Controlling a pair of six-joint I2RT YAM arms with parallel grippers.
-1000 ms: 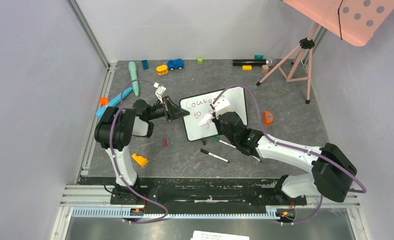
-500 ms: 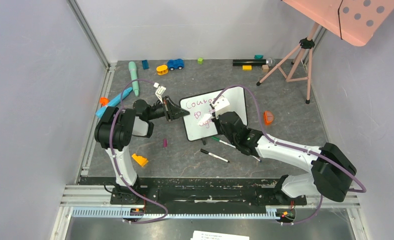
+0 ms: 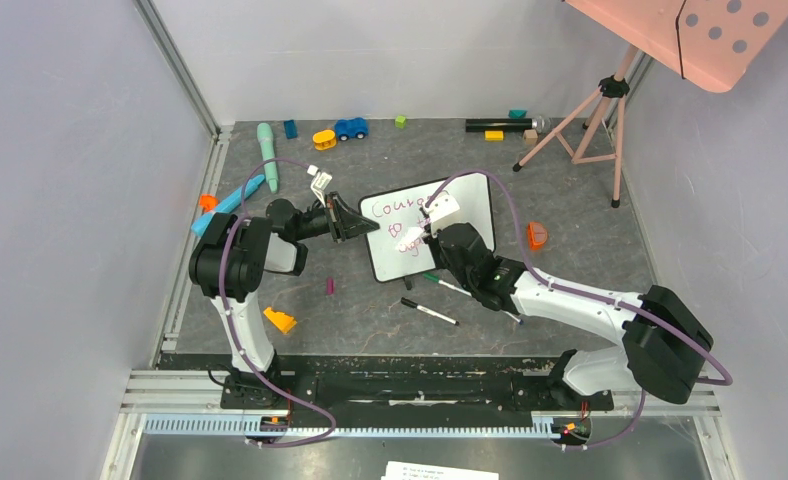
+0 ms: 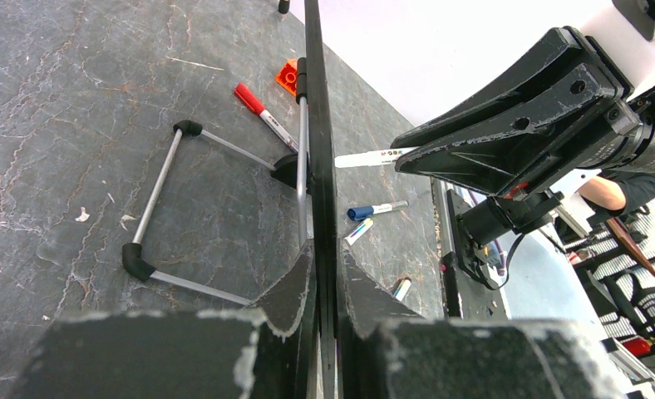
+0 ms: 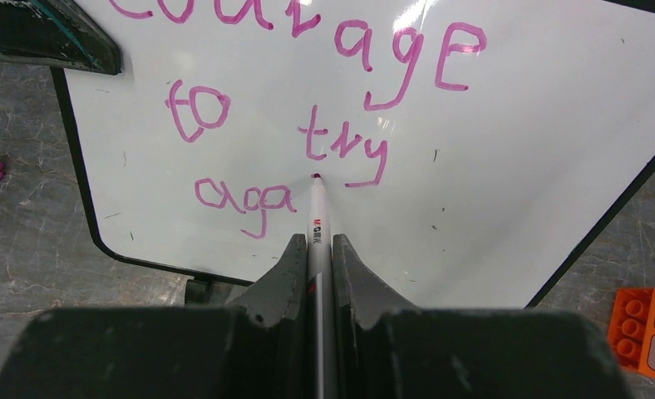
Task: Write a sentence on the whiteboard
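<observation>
At mid-table, the small black-framed white whiteboard [image 3: 470, 205] stood with its left edge pinched by the left gripper [image 4: 324, 249], that arm reaching rightward. The right gripper [image 5: 317, 245], reaching forward, clamped a slim white marker [image 5: 317, 212], its tip just right of "aga" in the pink handwritten sentence [image 5: 312, 133].

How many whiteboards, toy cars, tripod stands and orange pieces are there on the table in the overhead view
Whiteboards: 1
Toy cars: 1
Tripod stands: 1
Orange pieces: 3
Total: 6
</observation>
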